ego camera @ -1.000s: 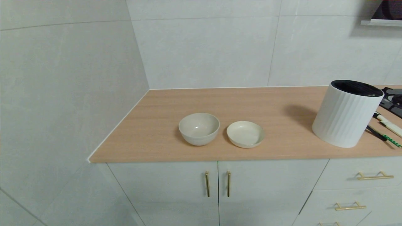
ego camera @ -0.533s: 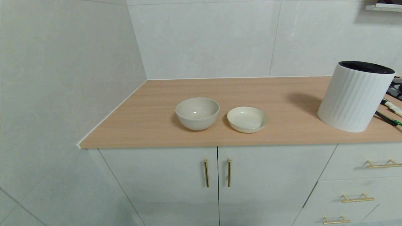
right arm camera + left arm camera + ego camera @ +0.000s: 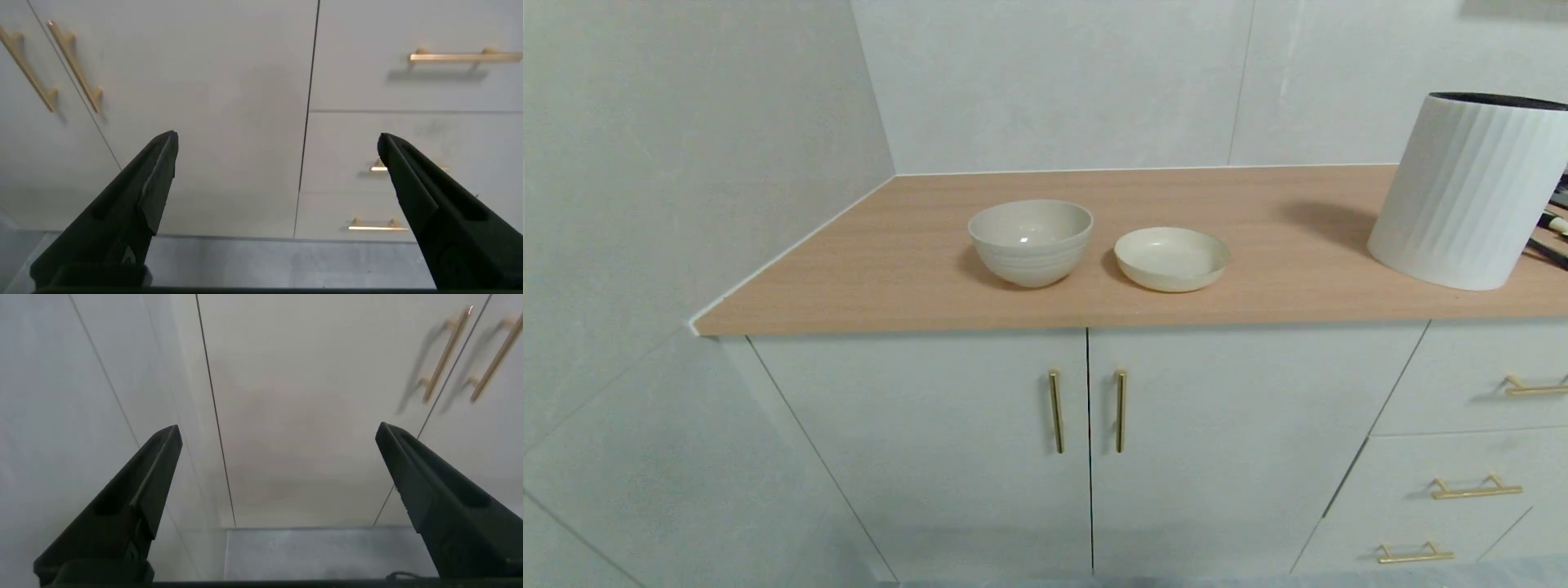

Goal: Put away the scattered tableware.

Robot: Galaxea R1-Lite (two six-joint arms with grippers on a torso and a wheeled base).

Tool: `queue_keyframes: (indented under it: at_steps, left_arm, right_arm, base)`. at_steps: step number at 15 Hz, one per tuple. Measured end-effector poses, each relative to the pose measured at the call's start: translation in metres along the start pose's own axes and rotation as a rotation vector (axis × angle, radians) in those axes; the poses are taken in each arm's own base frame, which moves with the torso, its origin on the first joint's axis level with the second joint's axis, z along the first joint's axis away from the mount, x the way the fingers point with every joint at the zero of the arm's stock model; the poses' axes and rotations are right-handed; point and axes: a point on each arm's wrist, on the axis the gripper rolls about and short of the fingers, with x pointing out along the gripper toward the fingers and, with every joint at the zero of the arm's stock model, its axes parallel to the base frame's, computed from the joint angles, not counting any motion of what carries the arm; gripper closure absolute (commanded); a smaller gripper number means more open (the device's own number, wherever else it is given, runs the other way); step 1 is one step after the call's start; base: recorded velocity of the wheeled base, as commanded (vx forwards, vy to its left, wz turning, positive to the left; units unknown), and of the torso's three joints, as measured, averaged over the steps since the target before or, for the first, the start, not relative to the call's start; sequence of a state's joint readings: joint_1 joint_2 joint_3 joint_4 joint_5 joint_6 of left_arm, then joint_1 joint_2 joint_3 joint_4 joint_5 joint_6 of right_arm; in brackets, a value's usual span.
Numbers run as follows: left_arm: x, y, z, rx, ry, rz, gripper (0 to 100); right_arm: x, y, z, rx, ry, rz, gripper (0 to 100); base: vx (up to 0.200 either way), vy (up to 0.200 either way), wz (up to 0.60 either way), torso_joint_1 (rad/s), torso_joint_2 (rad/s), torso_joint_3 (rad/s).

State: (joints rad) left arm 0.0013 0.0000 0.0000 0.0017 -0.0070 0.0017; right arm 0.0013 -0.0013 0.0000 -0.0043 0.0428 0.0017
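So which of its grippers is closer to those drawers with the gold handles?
Right. The right gripper points at the edge where the drawers begin. The left gripper points at the left cabinet door by the wall, farther off.

Wood-grain worktop [image 3: 915, 269] abuts a pale tiled wall [image 3: 1054, 82] — a white ribbed container [image 3: 1470, 196] stands upright at its right end. Below it are two cabinet doors [image 3: 947, 457] with brass handles [image 3: 1055, 411] side by side — drawers [image 3: 1462, 371] to the right.

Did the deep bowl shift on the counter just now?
No. The deep bowl still sits just left of the shallow dish, same gap; the whole view shifted, so the camera moved.
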Motion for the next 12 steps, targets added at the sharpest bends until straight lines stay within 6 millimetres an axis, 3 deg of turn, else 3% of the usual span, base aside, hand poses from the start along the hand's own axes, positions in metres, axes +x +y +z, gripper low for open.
queue_keyframes:
  at_steps: [7,12]
  left_arm:
    - [0.0000,0.0000,0.0000,0.000,0.000,0.000,0]
    - [0.0000,0.0000,0.0000,0.000,0.000,0.000,0]
  right_arm:
    - [0.0000,0.0000,0.0000,0.000,0.000,-0.001,0]
    - [0.0000,0.0000,0.0000,0.000,0.000,0.000,0]
  base:
    - [0.000,0.000,0.00,-0.116,0.43,0.301]
    - [0.000,0.000,0.00,-0.015,0.06,0.039]
